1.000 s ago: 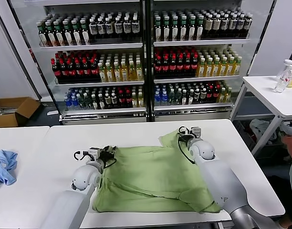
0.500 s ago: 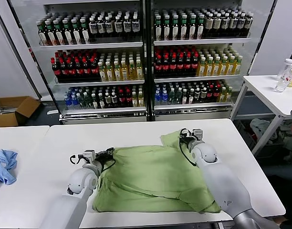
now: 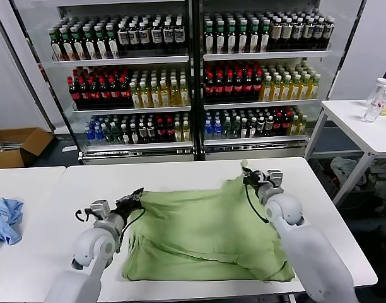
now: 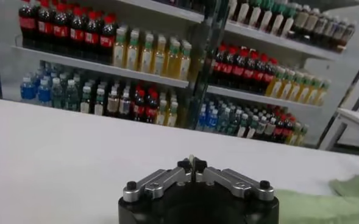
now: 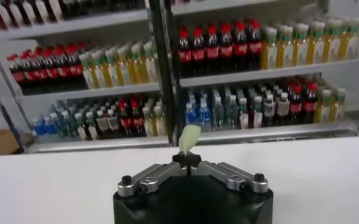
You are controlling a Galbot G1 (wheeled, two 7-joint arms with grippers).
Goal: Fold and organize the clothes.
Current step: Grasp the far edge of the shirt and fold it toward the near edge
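The light green polo shirt (image 3: 199, 230) lies spread on the white table (image 3: 180, 173), with its near part folded over. My left gripper (image 3: 137, 196) is shut on the shirt's far left corner. In the left wrist view a thin sliver of cloth shows between the closed fingertips (image 4: 191, 164), and more of the shirt (image 4: 350, 198) lies off to one side. My right gripper (image 3: 246, 173) is shut on the shirt's far right corner. In the right wrist view a green tab of cloth (image 5: 190, 137) sticks up from the closed gripper (image 5: 188, 159).
A light blue cloth (image 3: 4, 218) lies on the neighbouring table at the far left. Glass-door drink coolers (image 3: 193, 82) stand behind the table. A side table (image 3: 363, 126) with bottles is at the right, and a cardboard box (image 3: 16, 145) sits on the floor at the left.
Both grippers have moved apart, left to the left and right to the right. The shirt's far edge is pulled out wider and flatter.
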